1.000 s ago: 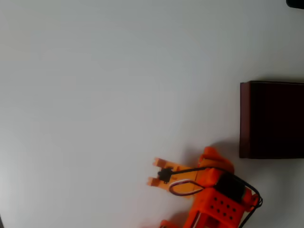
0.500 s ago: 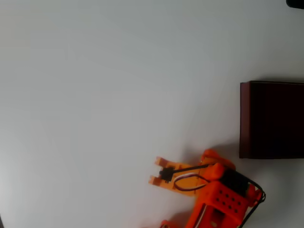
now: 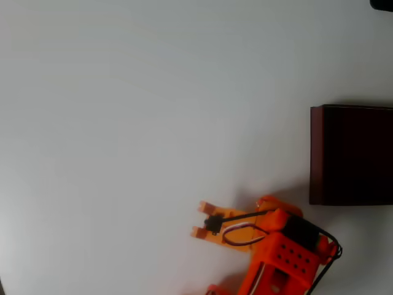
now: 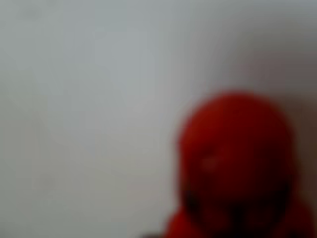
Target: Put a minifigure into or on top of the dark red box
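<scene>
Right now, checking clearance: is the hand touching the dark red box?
Apart: the overhead view shows white table between the hand and the dark red box.

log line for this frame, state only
gripper: low on table, left of dark red box in overhead view | jaws: parted, nothing visible between | wrist view: blurred red shape, identity unclear | box: no figure visible inside

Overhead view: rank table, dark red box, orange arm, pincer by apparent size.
1. Table, largest by far.
2. Dark red box, cut off at the right edge.
3. Orange arm, cut off at the bottom; close to the box, ranking unsure.
4. Pincer, smallest.
</scene>
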